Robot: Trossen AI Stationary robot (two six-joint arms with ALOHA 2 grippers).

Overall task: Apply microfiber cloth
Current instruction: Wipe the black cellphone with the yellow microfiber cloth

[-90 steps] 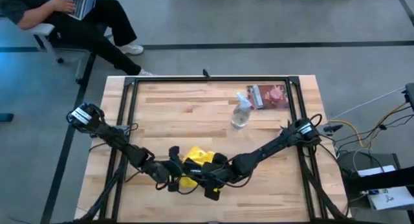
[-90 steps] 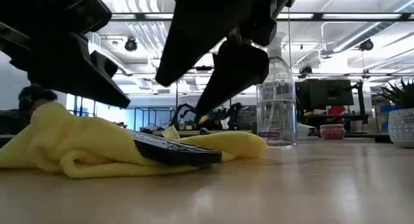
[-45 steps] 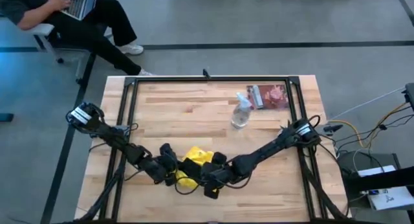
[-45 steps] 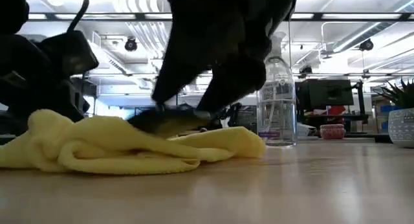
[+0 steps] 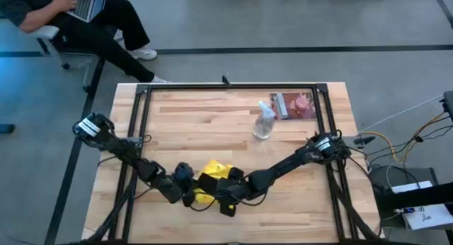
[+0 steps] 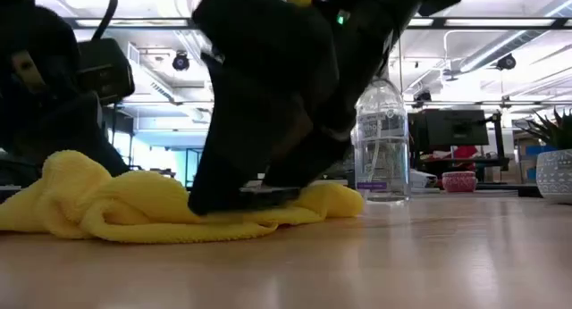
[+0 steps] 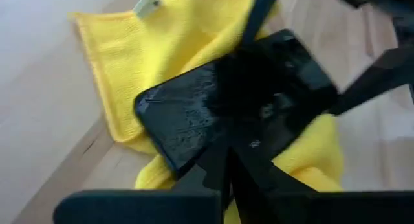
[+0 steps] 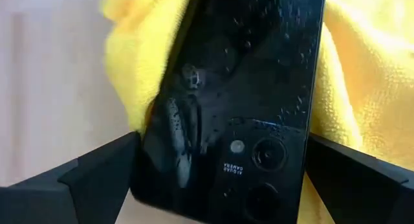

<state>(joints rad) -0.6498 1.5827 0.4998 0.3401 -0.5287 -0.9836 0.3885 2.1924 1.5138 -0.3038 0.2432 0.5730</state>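
Observation:
The yellow microfiber cloth lies crumpled on the wooden table near its front edge. A black phone, wet with droplets, lies camera side up on the cloth. My right gripper is shut on the phone. My left gripper stands at the cloth's left side. In the left wrist view its fingers are shut, with their tips at the phone's near edge. My right gripper pinches the phone's two long edges between its two fingers, at the camera end. The fingers lie across the phone. The phone rests roughly level on the cloth. Whether my left gripper touches the phone or the cloth, I cannot tell.
A clear spray bottle stands at the table's far right, with a flat red packet behind it. A black frame runs around the table's edges. A person sits beyond the far left corner.
My right gripper has carried the phone up over the cloth and set it down again on top, coming toward the table's near edge. My left gripper has drawn back to the cloth's left side. The cloth's front folds have shifted.

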